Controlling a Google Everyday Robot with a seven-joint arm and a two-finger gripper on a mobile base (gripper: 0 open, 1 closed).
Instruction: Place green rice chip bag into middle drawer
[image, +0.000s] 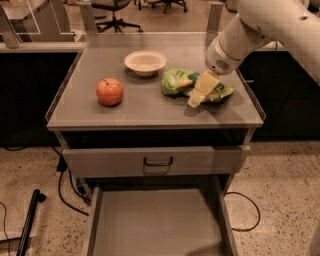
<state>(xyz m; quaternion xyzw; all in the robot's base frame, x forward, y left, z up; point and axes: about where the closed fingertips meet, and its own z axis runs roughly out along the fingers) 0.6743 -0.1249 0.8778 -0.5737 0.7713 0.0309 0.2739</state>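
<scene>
Shows pincer (198, 97) at green rice chip bag (176, 81) on tabletop (150, 109), grip impossible to tell, middle drawer (155, 225) open below.

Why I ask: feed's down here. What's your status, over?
Claw at right end of green rice chip bag, on cabinet top. Middle drawer open below. Apple, bowl left of bag, not in the way.

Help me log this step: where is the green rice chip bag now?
In the camera view, the green rice chip bag lies right of centre on the cabinet top, next to the white bowl; the gripper sits over its right half.
</scene>
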